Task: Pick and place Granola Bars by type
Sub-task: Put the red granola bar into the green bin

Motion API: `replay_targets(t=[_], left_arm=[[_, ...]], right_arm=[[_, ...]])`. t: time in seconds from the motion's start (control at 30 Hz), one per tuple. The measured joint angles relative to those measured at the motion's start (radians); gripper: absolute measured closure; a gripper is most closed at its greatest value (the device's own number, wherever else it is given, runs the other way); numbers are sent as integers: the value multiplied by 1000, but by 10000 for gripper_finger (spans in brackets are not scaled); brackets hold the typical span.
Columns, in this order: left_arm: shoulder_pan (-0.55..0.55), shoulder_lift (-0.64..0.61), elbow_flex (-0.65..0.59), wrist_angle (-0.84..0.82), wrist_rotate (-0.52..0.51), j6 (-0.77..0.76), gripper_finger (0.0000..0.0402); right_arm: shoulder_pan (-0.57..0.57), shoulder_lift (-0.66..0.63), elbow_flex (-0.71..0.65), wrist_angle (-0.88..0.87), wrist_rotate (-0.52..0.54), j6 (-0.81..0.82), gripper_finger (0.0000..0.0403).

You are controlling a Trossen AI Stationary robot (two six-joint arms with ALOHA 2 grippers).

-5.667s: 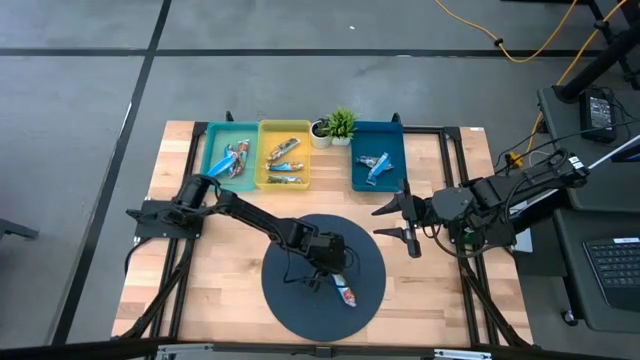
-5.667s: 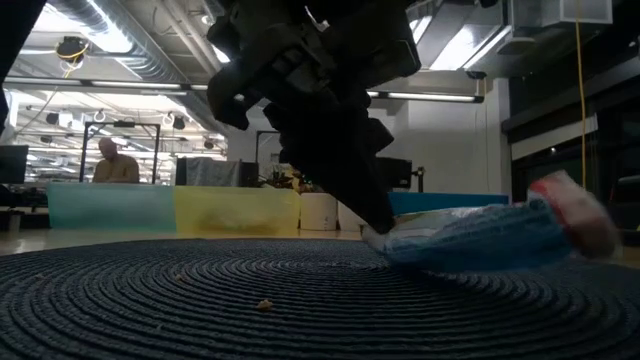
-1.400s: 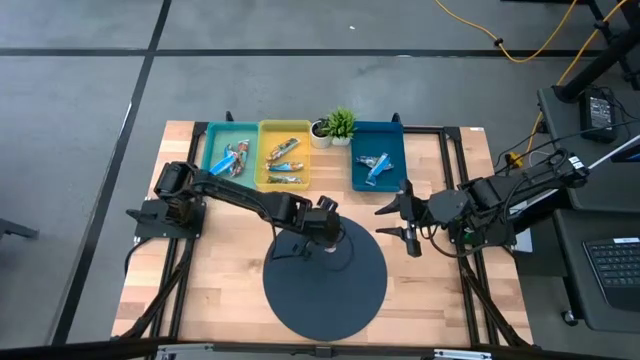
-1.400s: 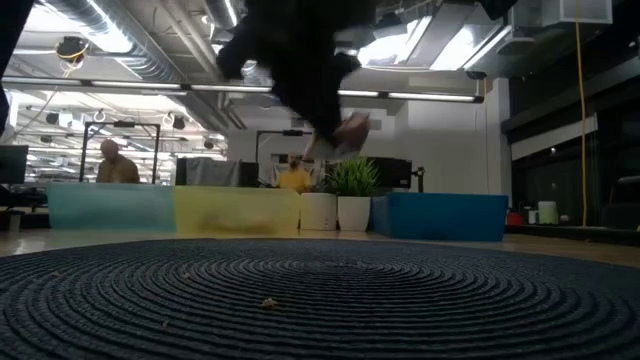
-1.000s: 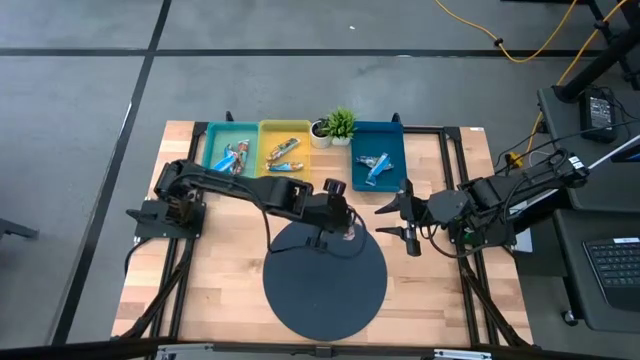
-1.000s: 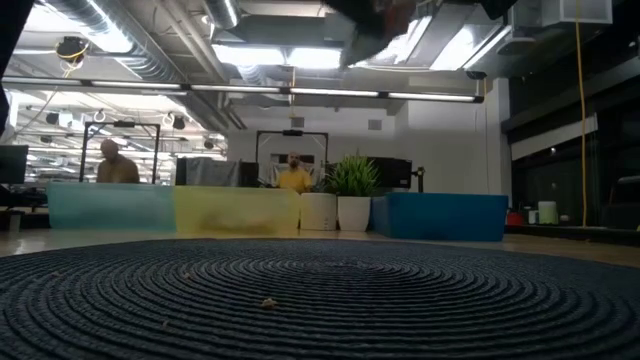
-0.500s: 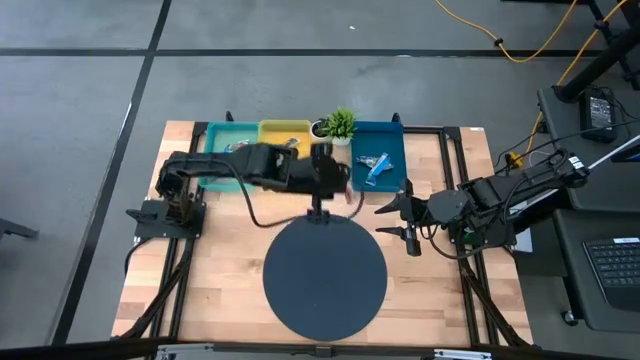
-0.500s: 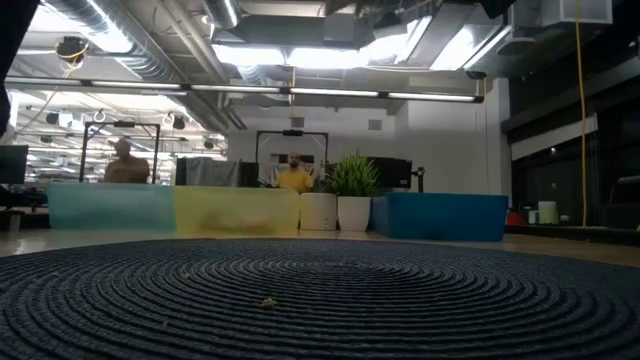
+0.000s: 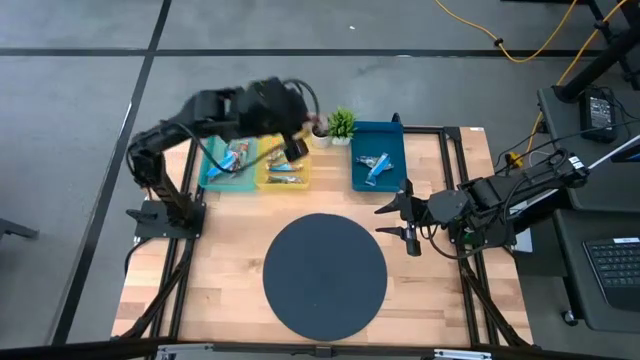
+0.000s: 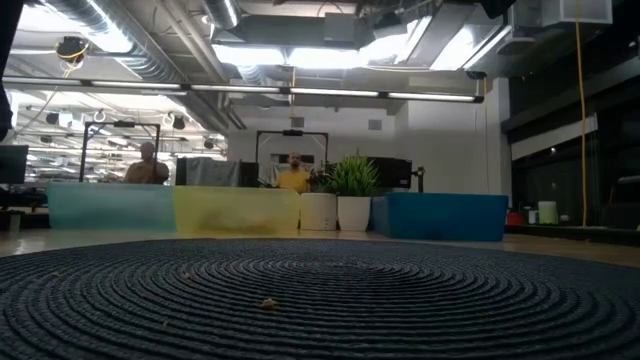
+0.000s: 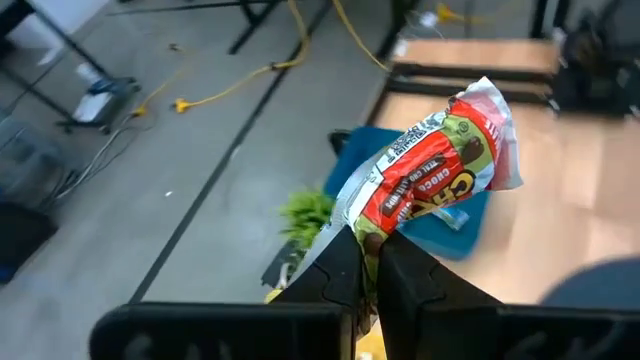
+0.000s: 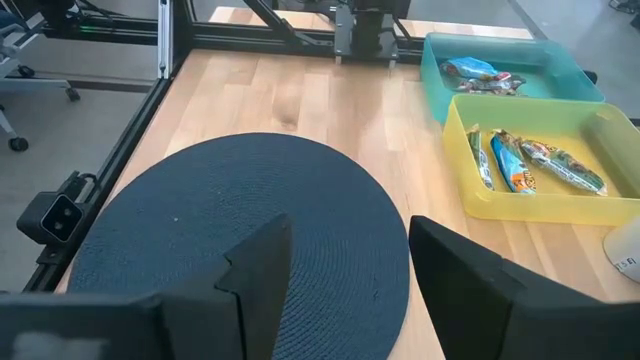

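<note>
Granola bar (image 11: 430, 180) in a red, green and white wrapper is pinched at one end by the left tool (image 11: 367, 268), its long axis running straight out from the fingers. In the high view that tool (image 9: 292, 148) hangs high above the yellow bin (image 9: 283, 176) at the worktop's far side, with the teal bin (image 9: 228, 160) to its left and the blue bin (image 9: 377, 155) right of the potted plant (image 9: 341, 123). Which bin suits this bar is hard to judge; motion blur hides it overhead. The right tool (image 9: 403, 220) waits spread beside the empty round mat (image 9: 324, 275).
</note>
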Motion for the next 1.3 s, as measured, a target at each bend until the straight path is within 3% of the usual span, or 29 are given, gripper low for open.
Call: replay_targets(t=[0.47, 0.8, 1.03, 1.3], left_arm=[[169, -105, 0, -55, 8, -61, 394], [292, -105, -23, -230, 0, -17, 393], [475, -127, -171, -261, 62, 3, 391], [630, -217, -497, -111, 195, 20, 393]], right_arm=[[0, 0, 0, 0, 27, -4, 197], [0, 0, 0, 1, 27, 1, 197], [0, 0, 0, 1, 27, 12, 197], [0, 0, 0, 1, 27, 30, 197]])
